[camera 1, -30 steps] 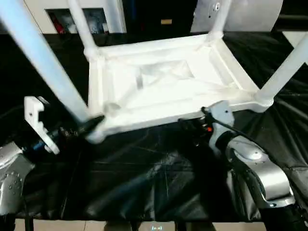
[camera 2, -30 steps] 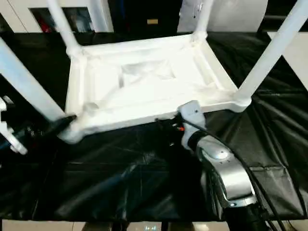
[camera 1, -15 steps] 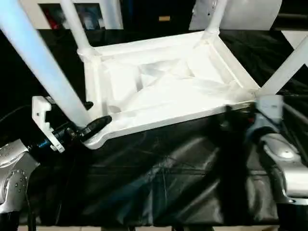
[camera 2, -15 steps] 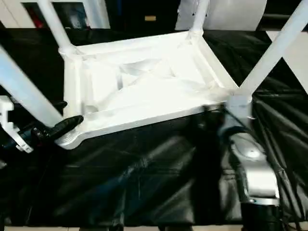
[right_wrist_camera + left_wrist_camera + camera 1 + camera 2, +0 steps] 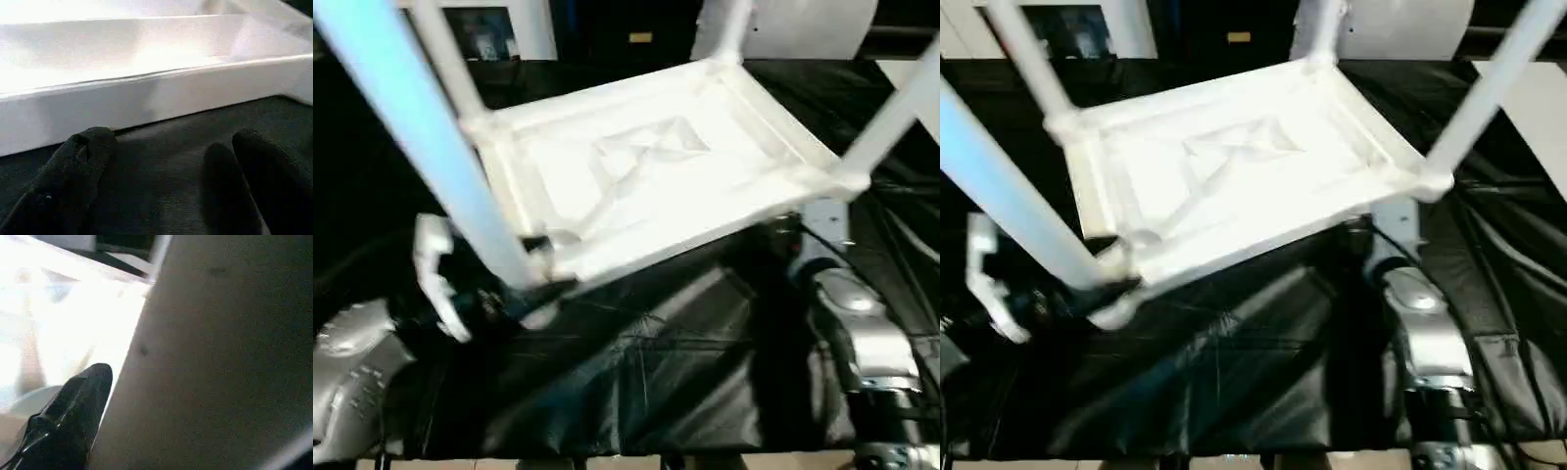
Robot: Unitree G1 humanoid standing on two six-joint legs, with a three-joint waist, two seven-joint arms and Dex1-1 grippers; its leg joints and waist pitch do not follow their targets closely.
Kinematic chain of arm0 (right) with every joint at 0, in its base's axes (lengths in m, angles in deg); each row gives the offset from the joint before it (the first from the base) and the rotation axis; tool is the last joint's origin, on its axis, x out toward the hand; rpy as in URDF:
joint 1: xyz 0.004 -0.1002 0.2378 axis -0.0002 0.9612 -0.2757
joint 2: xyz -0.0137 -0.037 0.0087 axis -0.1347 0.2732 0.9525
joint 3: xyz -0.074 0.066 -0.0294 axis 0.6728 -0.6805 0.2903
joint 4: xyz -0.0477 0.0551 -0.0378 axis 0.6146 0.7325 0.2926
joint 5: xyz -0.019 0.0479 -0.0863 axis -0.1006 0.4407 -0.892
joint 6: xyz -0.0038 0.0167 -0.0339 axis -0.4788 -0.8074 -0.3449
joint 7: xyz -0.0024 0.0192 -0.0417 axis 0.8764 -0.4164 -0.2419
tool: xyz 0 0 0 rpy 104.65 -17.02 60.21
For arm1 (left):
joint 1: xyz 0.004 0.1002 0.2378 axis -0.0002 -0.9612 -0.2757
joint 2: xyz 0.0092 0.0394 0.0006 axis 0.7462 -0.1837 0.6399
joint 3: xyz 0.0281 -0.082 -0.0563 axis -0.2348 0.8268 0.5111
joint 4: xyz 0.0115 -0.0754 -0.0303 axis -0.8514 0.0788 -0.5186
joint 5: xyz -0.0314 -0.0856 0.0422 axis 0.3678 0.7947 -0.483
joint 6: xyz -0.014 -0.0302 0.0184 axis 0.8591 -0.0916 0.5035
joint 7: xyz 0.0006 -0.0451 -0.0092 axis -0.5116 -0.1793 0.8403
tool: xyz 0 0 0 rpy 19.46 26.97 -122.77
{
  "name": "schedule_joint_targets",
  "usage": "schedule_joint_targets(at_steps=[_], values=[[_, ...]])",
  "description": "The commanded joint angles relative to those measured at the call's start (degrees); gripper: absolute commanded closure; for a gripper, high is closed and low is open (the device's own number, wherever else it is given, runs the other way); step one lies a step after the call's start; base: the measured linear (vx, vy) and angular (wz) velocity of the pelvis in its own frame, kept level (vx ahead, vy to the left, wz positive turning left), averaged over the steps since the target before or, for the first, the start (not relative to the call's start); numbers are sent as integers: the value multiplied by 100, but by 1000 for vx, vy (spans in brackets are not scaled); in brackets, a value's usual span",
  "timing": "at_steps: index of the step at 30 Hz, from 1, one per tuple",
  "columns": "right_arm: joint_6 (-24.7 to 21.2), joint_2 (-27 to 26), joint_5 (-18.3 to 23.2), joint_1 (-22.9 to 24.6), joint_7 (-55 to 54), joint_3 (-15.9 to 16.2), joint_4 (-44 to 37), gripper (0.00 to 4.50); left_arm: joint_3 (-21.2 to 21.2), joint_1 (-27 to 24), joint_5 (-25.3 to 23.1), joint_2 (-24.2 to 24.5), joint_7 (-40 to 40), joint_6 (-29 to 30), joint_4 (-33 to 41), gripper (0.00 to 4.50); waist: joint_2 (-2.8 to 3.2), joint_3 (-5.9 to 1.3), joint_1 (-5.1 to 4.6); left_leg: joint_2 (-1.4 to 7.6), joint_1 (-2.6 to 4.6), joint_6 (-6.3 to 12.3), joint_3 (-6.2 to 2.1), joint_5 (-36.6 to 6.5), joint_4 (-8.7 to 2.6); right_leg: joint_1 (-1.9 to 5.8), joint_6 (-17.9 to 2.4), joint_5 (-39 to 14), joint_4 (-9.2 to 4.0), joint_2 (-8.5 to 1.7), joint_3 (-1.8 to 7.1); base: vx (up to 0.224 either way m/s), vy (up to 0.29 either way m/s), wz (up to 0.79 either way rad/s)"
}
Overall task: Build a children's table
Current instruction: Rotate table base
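Table upside down on black cover, legs up.
Our left gripper (image 5: 536, 284) grasps the near-left leg (image 5: 440, 147); right gripper (image 5: 171, 181) spread, empty, beside the tabletop (image 5: 646, 186) rim.

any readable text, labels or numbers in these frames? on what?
None readable.
Children's table, upside down on the black cover: plain white, no print or label visible.
Small yellowish tag on the dark background behind the table: too blurred to read.
Forearm shells beside the right hand and left hand: no legible marking.
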Motion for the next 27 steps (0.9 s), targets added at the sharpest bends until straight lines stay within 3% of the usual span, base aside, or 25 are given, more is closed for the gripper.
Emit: schedule_joint_targets(at_steps=[1, 3, 4, 5, 11, 15, 17, 19, 22, 27], values=[[110, -98, 46, -89, 197, 225, 61, 0, -287, -113, 132, -25, -70, 182, 367, 2, -28, -439, 5, 313, 84, 271, -109, -1037, -390, 340, -1020, -1827, -432, -462, 356, 0, 0, 0], [175, -163, 6, -143, 256, 303, 114, 0, -506, -150, 249, -110, 11, 325, 665, 2, -34, -445, -11, 307, 83, 254, -108, -991, -385, 339, -1009, -1781, -421, -453, 359, 0, 0, 0], [177, -164, 5, -144, 257, 305, 115, 0, -510, -150, 251, -113, 13, 327, 670, 2, -89, -459, -31, 313, 82, 263, -104, -977, -381, 347, -1017, -1746, -418, -447, 361, 0, 0, 0], [235, -203, -27, -183, 292, 351, 166, 0, -740, -161, 319, -228, 89, 422, 886, 2, -57, -454, -25, 305, 75, 273, -108, -915, -373, 349, -1021, -1712, -411, -457, 364, 0, 0, 0], [336, -244, -78, -270, 399, 432, 307, 0, -1264, -64, 308, -627, 297, 483, 1064, 2, -79, -489, -82, 290, 46, 381, -97, -755, -338, 379, -1100, -1346, -379, -426, 356, 0, 0, 0], [409, -392, -99, -438, 509, 558, 397, 0, -1620, 255, 55, -1021, 502, 447, 835, 2, -73, -476, -86, 276, 72, 348, -88, -886, -319, 352, -1006, -1695, -423, -411, 353, 0, 0, 0], [414, -480, -102, -500, 597, 655, 409, 0, -1777, 400, 18, -1224, 612, 450, 765, 2, -90, -483, -91, 281, 28, 300, -114, -877, -324, 392, -961, -1749, -406, -427, 338, 0, 0, 0], [460, -550, -118, -556, 633, 728, 456, 0, -1935, 481, -49, -1343, 661, 413, 723, 2, -114, -490, -103, 290, 31, 301, -111, -881, -319, 381, -961, -1734, -411, -430, 348, 0, 0, 0], [539, -709, -143, -713, 665, 853, 590, 0, -2188, 660, -284, -1589, 789, 260, 503, 2, -101, -497, -106, 283, 52, 325, -103, -889, -304, 360, -971, -1727, -422, -422, 343, 0, 0, 0], [635, -877, -219, -887, 742, 938, 800, 0, -2287, 882, -521, -1861, 955, 95, 230, 2, -106, -518, -109, 287, 40, 343, -105, -837, -292, 375, -1022, -1585, -397, -435, 344, 0, 0, 0]])
